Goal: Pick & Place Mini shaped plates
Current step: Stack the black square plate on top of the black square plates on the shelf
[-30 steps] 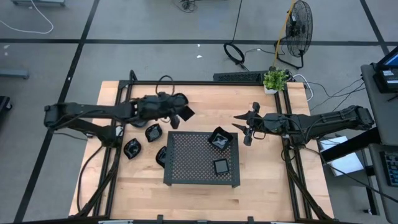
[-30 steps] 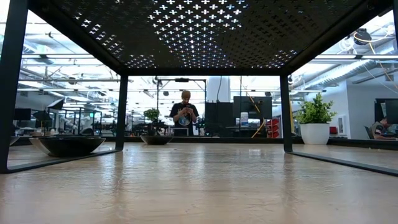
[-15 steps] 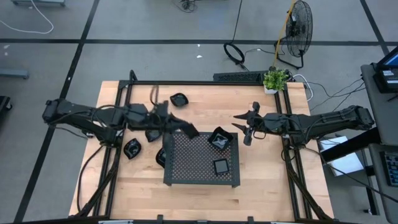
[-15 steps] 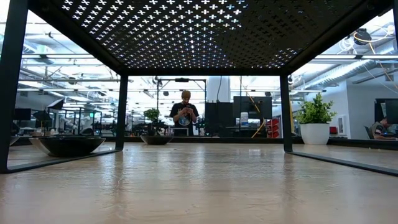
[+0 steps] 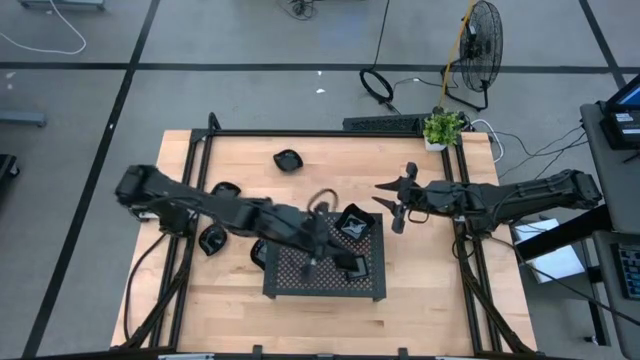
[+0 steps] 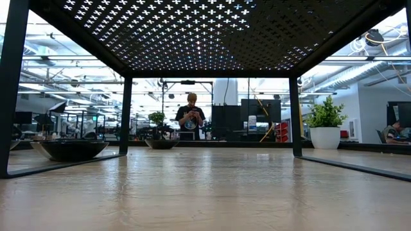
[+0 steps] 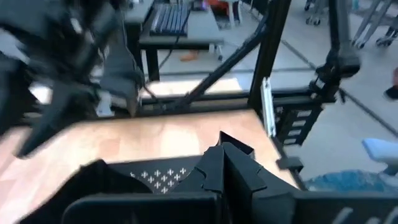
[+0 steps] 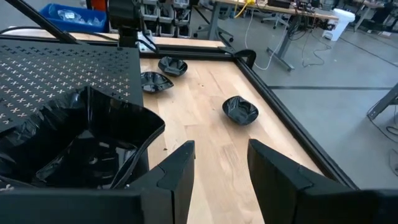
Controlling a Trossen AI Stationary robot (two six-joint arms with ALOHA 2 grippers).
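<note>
Swinging right from the table's left side, the left gripper (image 5: 318,262) now hangs over the perforated tray (image 5: 290,278), jaws shut on a small black plate (image 7: 227,163). The right gripper (image 5: 390,205) waits beside the tray's right end, jaws open and empty. Two plates (image 5: 352,223) sit on the tray; others (image 5: 288,159) lie on the table (image 5: 420,290).

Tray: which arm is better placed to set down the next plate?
Left. Its end effector is over the tray, shut on a mini plate; the right end effector waits open, empty, beside it.
</note>
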